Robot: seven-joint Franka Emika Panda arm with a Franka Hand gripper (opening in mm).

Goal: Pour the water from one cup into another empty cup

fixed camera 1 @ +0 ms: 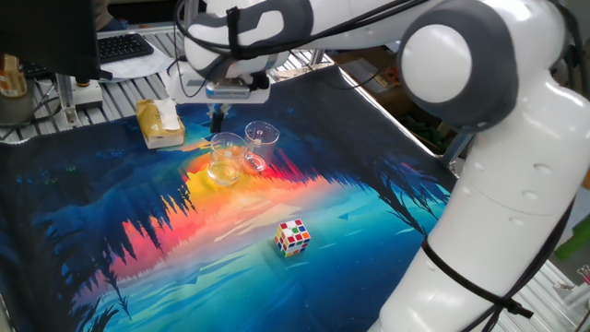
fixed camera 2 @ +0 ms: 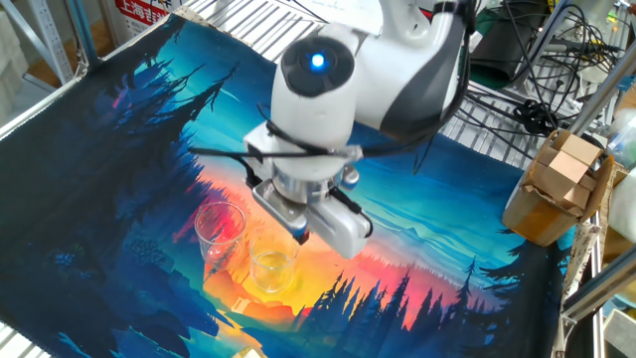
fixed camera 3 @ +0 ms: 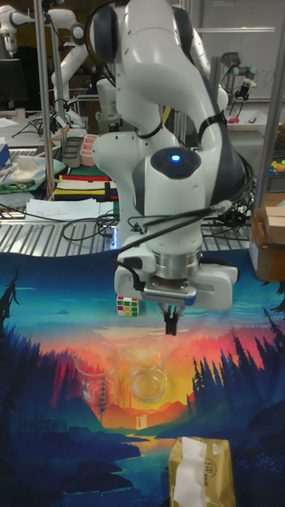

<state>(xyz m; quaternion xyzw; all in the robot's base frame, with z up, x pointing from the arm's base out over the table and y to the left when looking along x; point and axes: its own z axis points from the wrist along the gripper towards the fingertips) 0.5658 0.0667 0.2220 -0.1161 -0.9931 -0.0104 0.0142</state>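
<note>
Gripper (fixed camera 3: 169, 323) hangs above the mat (fixed camera 1: 369, 221), with no object between its fingers; they read as one dark tip in all three views, apparently pressed together. In one fixed view the gripper (fixed camera 1: 218, 118) sits behind the two cups; in the other fixed view its tip (fixed camera 2: 302, 237) lies just above and to the right of them, partly merged with the arm's white housing.

Two clear cups stand upright, just beside each other on the orange band of the mat. The cup with water (fixed camera 1: 224, 159) shows a pale yellowish pool at its base; the same cup appears in the other fixed view (fixed camera 2: 272, 261) and the tall view (fixed camera 3: 149, 372). The water itself is hard to separate from the bright mat colours seen through the glass. The empty cup (fixed camera 1: 261, 145) is nearly transparent; in the other fixed view (fixed camera 2: 220, 232) and the tall view (fixed camera 3: 96, 368) only its rim and edges stand out. The cups do not touch.

A puzzle cube (fixed camera 1: 293, 236) lies well apart from the cups, nearer the camera; in the tall view (fixed camera 3: 128, 305) the arm covers part of it. A tissue pack (fixed camera 1: 159, 124) rests near the mat's far edge; in the tall view (fixed camera 3: 201, 469) its bottom is cut off. A cardboard box (fixed camera 2: 553, 194) stands on a corner of the mat.
</note>
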